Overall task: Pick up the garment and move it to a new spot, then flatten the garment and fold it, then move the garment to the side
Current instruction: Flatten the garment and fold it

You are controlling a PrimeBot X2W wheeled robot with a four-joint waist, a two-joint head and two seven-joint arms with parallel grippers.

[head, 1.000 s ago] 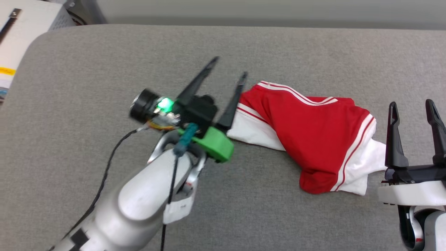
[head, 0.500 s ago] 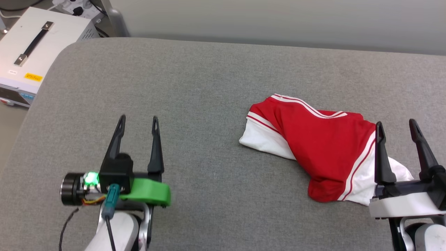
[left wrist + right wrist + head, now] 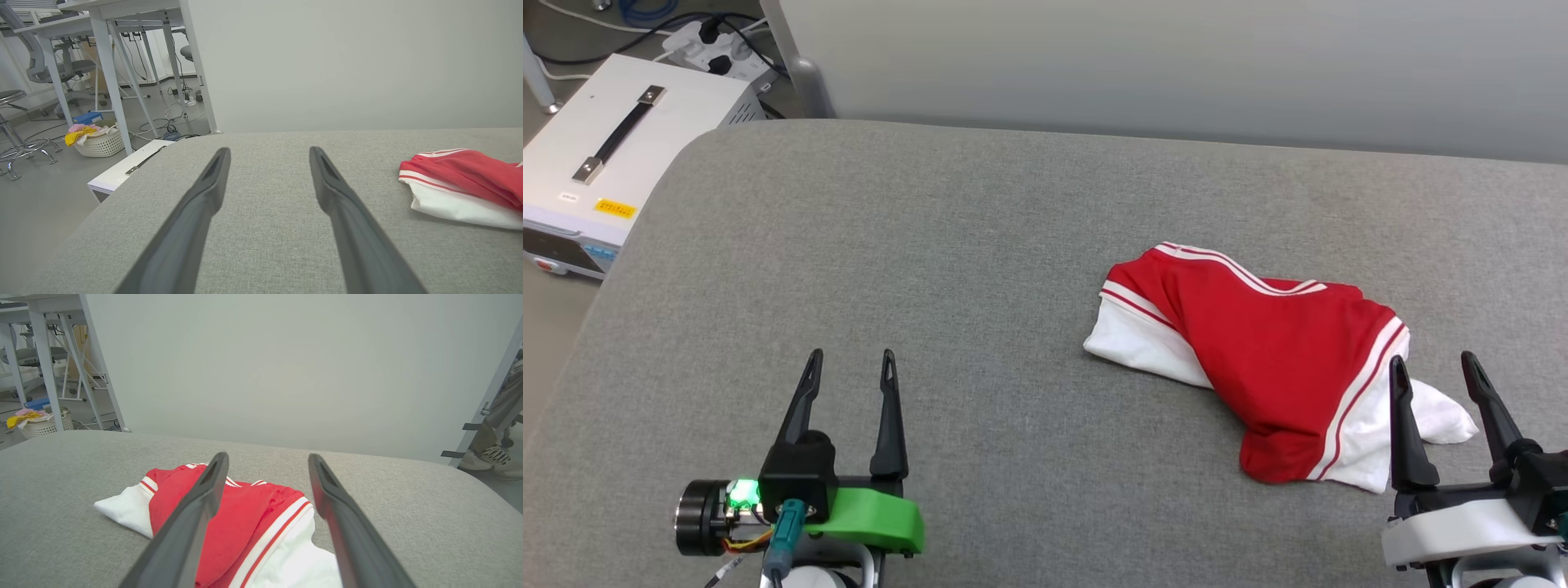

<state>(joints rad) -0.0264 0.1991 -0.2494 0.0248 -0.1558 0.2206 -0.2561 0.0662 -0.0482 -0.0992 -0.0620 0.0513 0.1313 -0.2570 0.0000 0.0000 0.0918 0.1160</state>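
Garment (image 3: 1258,351) lies unmoved; left gripper (image 3: 851,356) has withdrawn.

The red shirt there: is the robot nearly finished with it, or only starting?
Probably only starting. Nothing done yet, it seems: the garment lies in a crumpled bundle toward the right side of the grey table. In hand: nothing; the left gripper is open and well clear, the right gripper open by the bundle's near edge. Left: moving the garment to a new spot, flattening it, folding it and moving it to the side.

Grey padded table (image 3: 1013,245) w/ pale wall (image 3: 1176,65) behind, white desks (image 3: 108,77) beyond.
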